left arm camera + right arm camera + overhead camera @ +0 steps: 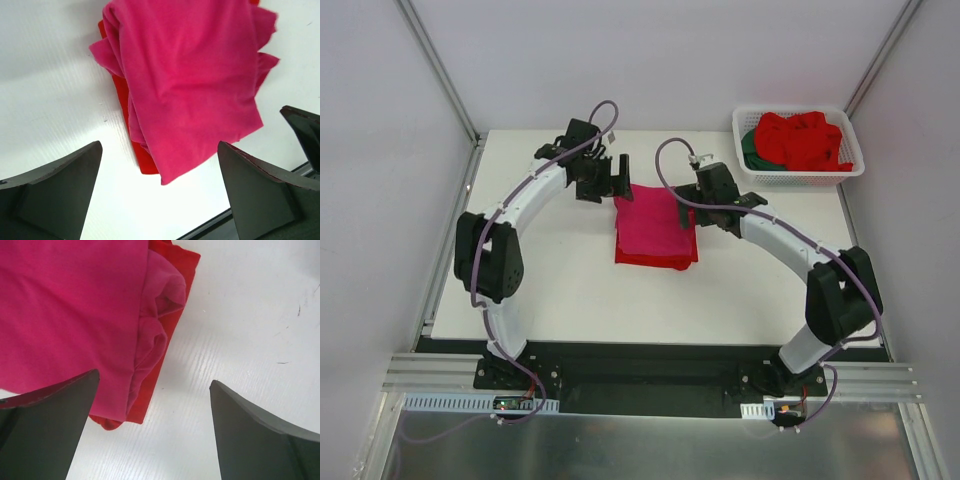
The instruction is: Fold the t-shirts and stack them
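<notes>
- Overhead, the pink shirt (655,225) lies folded on a folded red shirt (655,263) mid-worktop (570,290); the basket (800,176) holds more red shirts (805,138) and a green shirt (750,150), all crumpled.
- Left wrist: the left tool (159,150) is spread, empty, above the stack.
- Right wrist: the right tool (155,380) is spread, empty, at the stack's edge.
- Judgement: two stacked, several left.

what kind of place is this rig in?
Probably a lab robot cell, not a home: a white table walled by blank panels on aluminium struts, with a basket of t-shirts staged in the corner.
</notes>
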Robot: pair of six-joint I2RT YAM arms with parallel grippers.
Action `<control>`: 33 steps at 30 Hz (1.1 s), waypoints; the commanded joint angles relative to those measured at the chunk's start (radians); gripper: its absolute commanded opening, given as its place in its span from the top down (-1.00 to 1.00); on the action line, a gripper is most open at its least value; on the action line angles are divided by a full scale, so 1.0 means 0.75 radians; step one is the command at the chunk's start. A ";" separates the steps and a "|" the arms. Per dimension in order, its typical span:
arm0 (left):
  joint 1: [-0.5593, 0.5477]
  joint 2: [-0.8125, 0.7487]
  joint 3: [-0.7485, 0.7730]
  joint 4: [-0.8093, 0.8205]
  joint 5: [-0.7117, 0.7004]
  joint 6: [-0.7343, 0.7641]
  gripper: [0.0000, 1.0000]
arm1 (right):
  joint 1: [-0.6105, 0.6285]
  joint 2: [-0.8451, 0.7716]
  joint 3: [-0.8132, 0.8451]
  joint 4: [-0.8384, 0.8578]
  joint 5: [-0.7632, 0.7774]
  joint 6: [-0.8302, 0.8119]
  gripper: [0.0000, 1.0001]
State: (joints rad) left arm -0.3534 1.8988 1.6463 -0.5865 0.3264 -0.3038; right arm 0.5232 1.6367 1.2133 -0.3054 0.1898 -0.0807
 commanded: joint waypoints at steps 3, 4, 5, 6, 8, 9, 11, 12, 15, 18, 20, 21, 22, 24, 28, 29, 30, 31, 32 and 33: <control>-0.009 -0.135 -0.029 0.015 -0.145 0.066 -0.98 | 0.016 -0.076 -0.010 0.184 -0.079 -0.036 -0.93; -0.009 -0.135 -0.045 0.017 -0.133 0.064 -0.98 | 0.018 -0.061 0.004 0.174 -0.083 -0.034 -0.93; -0.009 -0.135 -0.058 0.023 -0.126 0.062 -0.99 | 0.018 -0.045 0.012 0.176 -0.091 -0.032 -0.93; -0.011 -0.135 -0.068 0.029 -0.122 0.053 -0.99 | 0.018 -0.025 0.012 0.188 -0.126 -0.029 -0.97; -0.013 -0.133 -0.101 0.050 -0.143 0.045 -0.99 | 0.018 -0.002 -0.002 0.254 -0.177 -0.027 -0.81; -0.016 -0.137 -0.111 0.054 -0.161 0.041 -0.98 | 0.016 0.010 -0.004 0.270 -0.224 -0.023 -0.77; -0.018 -0.147 -0.129 0.054 -0.220 0.035 -0.99 | 0.020 0.057 -0.002 0.297 -0.237 -0.021 -0.71; -0.018 -0.157 -0.135 0.058 -0.235 0.033 -0.99 | 0.022 0.069 -0.008 0.311 -0.241 -0.021 -0.68; -0.022 -0.194 -0.162 0.072 -0.257 0.039 -0.99 | 0.026 0.106 -0.022 0.374 -0.227 -0.023 -0.39; -0.024 -0.212 -0.180 0.082 -0.253 0.045 -0.99 | 0.033 0.141 -0.020 0.401 -0.210 -0.027 -0.02; -0.026 -0.218 -0.201 0.085 -0.247 0.045 -0.99 | 0.037 0.164 -0.012 0.446 -0.194 -0.025 0.26; -0.026 -0.218 -0.207 0.087 -0.239 0.047 -0.99 | 0.037 0.168 -0.006 0.448 -0.190 -0.029 0.28; -0.028 -0.218 -0.221 0.089 -0.235 0.045 -0.99 | 0.043 0.170 -0.002 0.448 -0.184 -0.031 0.27; -0.028 -0.223 -0.233 0.091 -0.229 0.045 -0.99 | 0.045 0.180 0.002 0.452 -0.157 -0.040 0.22; -0.036 -0.233 -0.256 0.095 -0.212 0.043 -0.99 | 0.047 0.209 0.016 0.454 -0.130 -0.050 0.22; -0.038 -0.237 -0.260 0.095 -0.212 0.045 -0.98 | 0.047 0.213 0.025 0.456 -0.124 -0.050 0.22; -0.042 -0.239 -0.266 0.097 -0.208 0.045 -0.99 | 0.049 0.219 0.025 0.458 -0.118 -0.054 0.19; -0.046 -0.245 -0.268 0.097 -0.208 0.045 -0.99 | 0.055 0.219 0.023 0.460 -0.104 -0.054 0.19; -0.048 -0.249 -0.270 0.097 -0.202 0.045 -0.99 | 0.055 0.221 0.029 0.464 -0.073 -0.060 0.18; -0.052 -0.253 -0.274 0.099 -0.200 0.045 -0.99 | 0.061 0.223 0.031 0.462 -0.055 -0.068 0.18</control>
State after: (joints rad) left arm -0.3756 1.7782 1.4483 -0.5282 0.1673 -0.2794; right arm 0.5568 1.8023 1.1912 0.0010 0.0822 -0.1093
